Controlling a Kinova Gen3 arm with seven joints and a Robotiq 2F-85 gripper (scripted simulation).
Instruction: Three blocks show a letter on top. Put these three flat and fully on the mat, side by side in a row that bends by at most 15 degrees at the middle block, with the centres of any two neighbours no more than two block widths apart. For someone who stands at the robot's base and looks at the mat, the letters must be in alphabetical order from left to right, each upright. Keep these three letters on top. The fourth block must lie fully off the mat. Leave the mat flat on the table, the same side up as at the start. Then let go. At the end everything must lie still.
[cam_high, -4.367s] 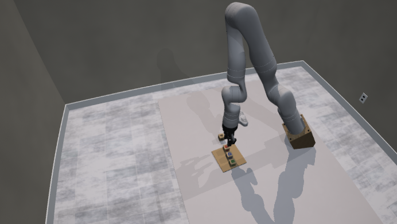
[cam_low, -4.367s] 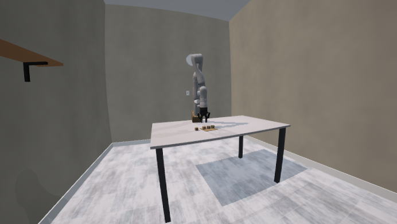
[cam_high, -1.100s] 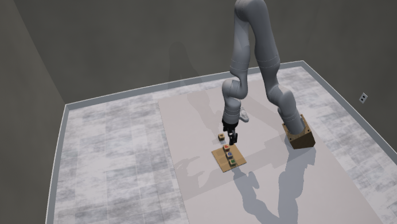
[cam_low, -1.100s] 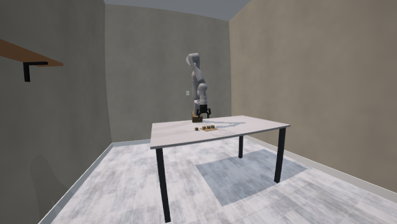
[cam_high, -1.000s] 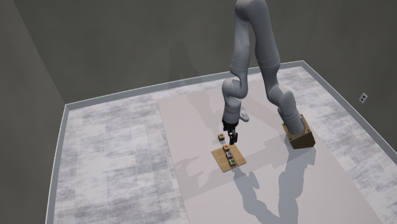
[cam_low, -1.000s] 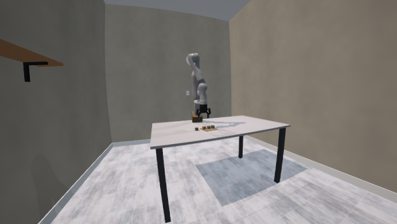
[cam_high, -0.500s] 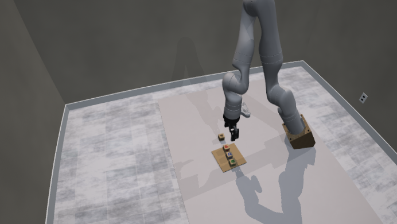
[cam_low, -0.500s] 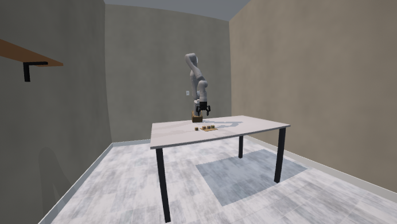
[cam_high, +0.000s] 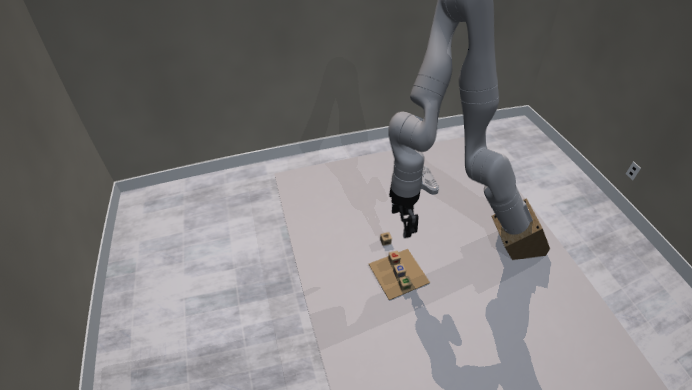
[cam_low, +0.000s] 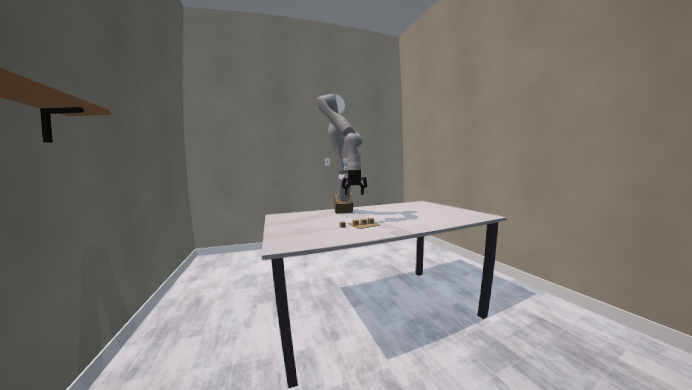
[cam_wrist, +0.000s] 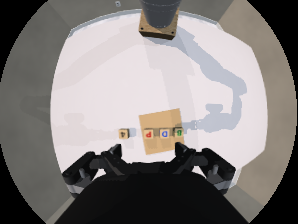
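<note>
- Top view: three lettered blocks sit in a near-straight row on the tan mat (cam_high: 384, 280): red-marked block (cam_high: 394, 257), blue-marked block (cam_high: 399, 270), green-marked block (cam_high: 405, 283), close neighbours, apparently all within the mat's edges.
- Letters too small to read; order and uprightness cannot be confirmed.
- Fourth block (cam_high: 385, 238), plain tan with a dark mark, lies on the table (cam_high: 325, 240) just off the mat's far corner, apart from it, likely parked there so that it stays fully off.
- Gripper (cam_high: 411, 225) hangs above the table near the row, jaws spread wide, holding nothing; by my judgement, the release is done.
- Arm's wooden pedestal (cam_high: 539, 246) stands well apart.
</note>
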